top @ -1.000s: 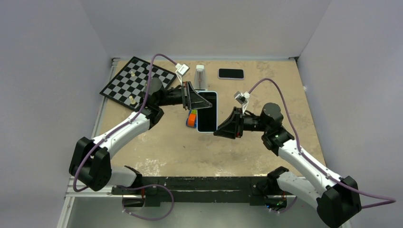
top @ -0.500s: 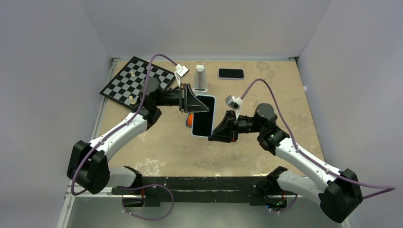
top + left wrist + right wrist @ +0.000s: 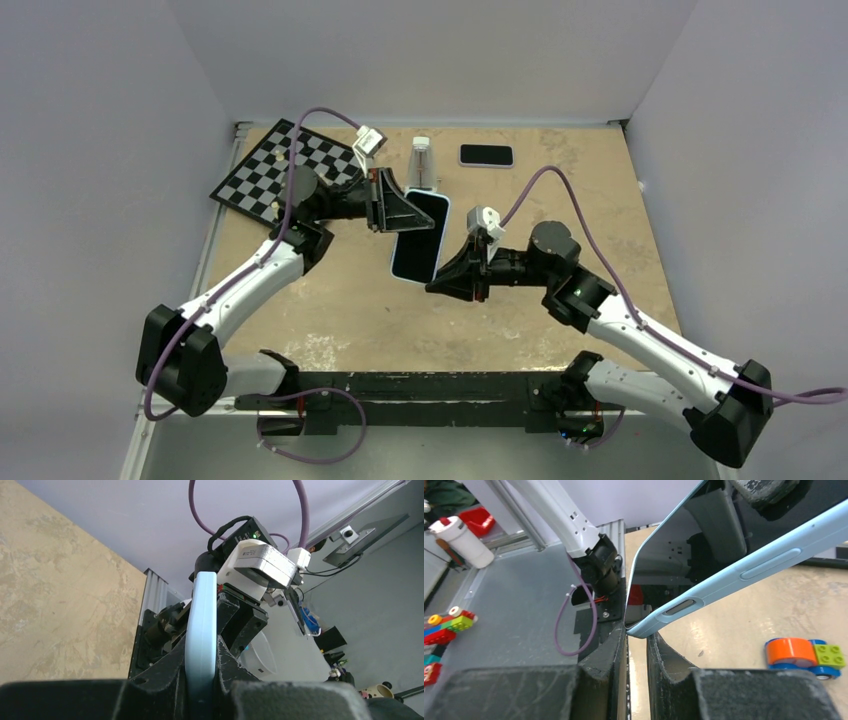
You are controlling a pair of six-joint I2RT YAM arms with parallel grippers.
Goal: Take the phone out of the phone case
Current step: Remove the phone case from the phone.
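Observation:
The phone in its light blue case (image 3: 418,238) is held off the table, tilted, between both grippers. My left gripper (image 3: 398,212) is shut on the case's far end; in the left wrist view the case (image 3: 205,605) stands edge-on between that gripper's fingers (image 3: 201,652). My right gripper (image 3: 440,283) is shut on the case's near corner. In the right wrist view the corner sits between the tips of the right gripper (image 3: 636,632), with the blue edge and side buttons (image 3: 744,575) and the dark screen (image 3: 684,555) above.
A chessboard (image 3: 290,165) with a few pieces lies at the back left. A clear bottle (image 3: 422,160) and a second black phone (image 3: 486,155) are at the back. An orange and green toy car (image 3: 806,655) sits on the table under the held phone.
Both arms have carried the phone up and slightly leftward. The phone has tilted and now covers the toy car in the top view.

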